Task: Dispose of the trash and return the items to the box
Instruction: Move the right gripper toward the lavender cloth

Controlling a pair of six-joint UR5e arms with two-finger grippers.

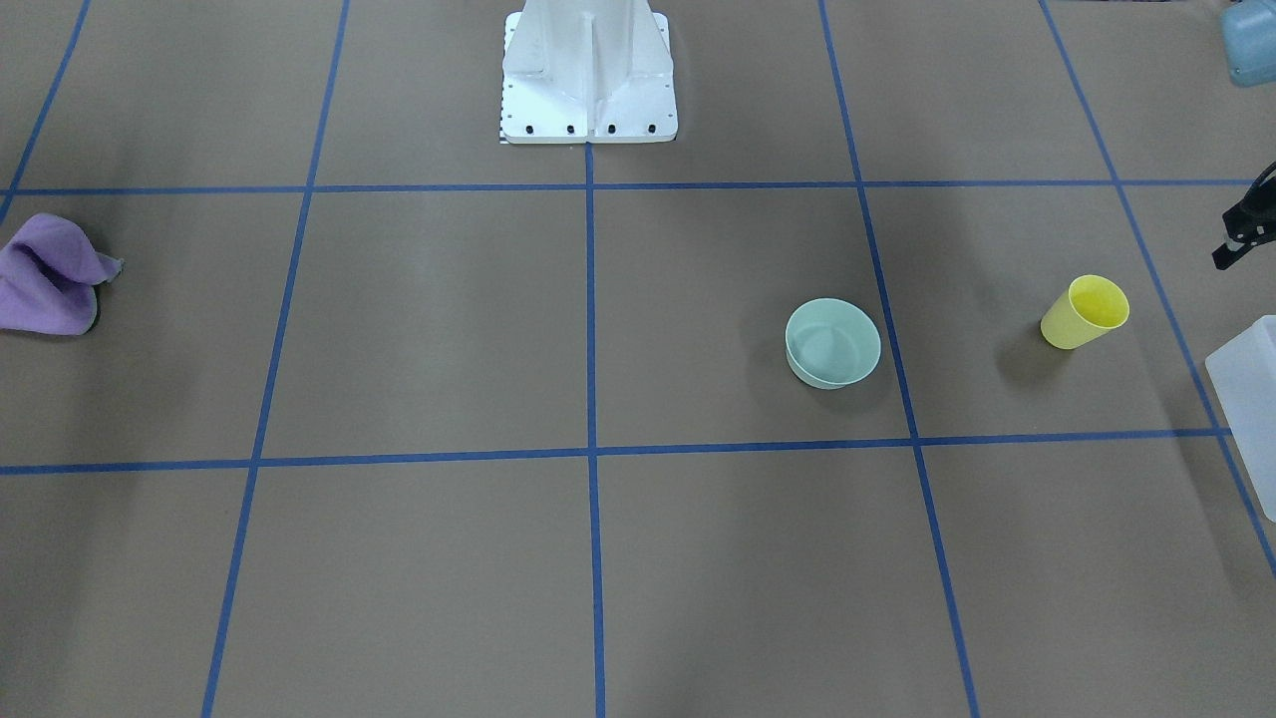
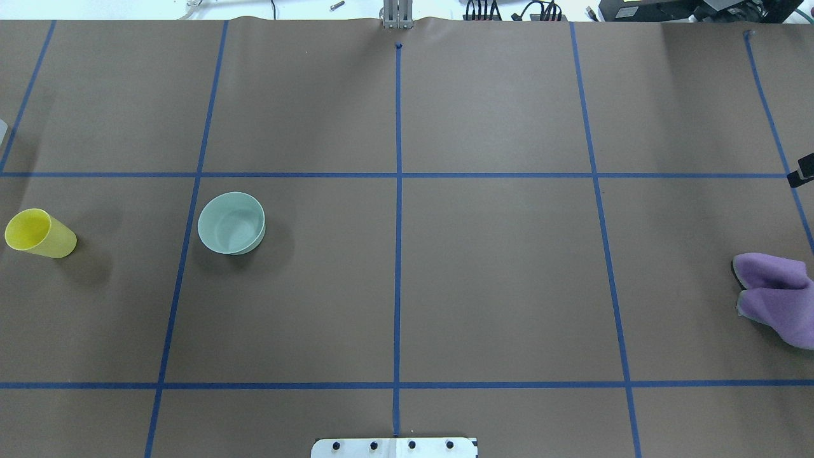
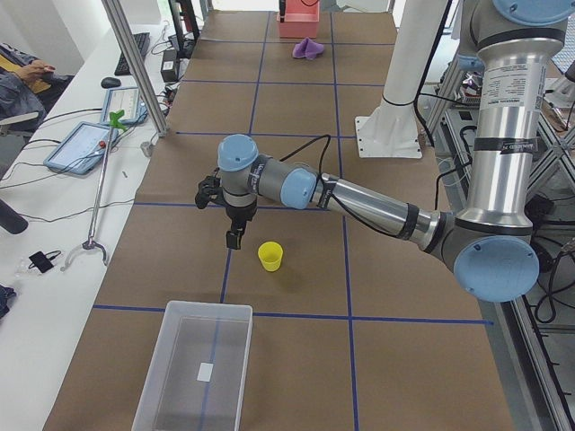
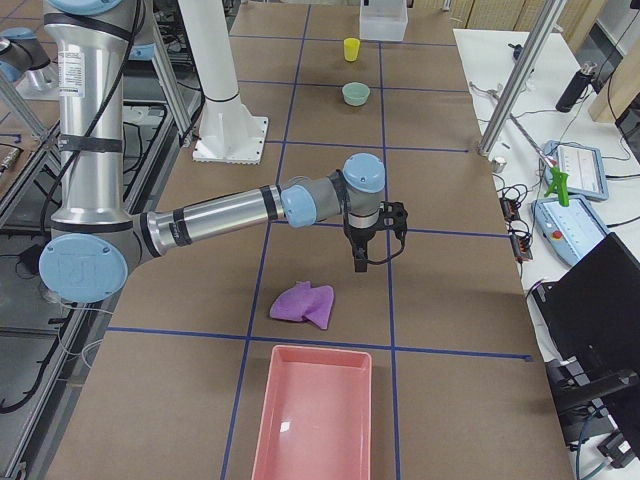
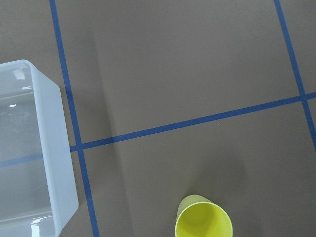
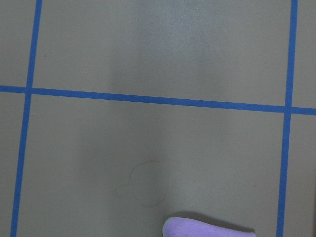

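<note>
Left gripper (image 3: pixel 233 237) hangs above table; cannot tell if open or closed. Cup (image 3: pixel 270 256) upright just beside it, box (image 3: pixel 198 368) near on other side, bowl (image 1: pixel 832 342) beyond cup. Cup probably light, stiff, slick, tippy: pinch rim wall, one finger inside. Right gripper (image 4: pixel 360 262) near cloth (image 4: pixel 305 304); state likewise unclear.

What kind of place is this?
Probably a robot testing lab. A big robot arm reaches over a table covered in brown paper with a blue tape grid, and a tablet lies on a side bench.
</note>
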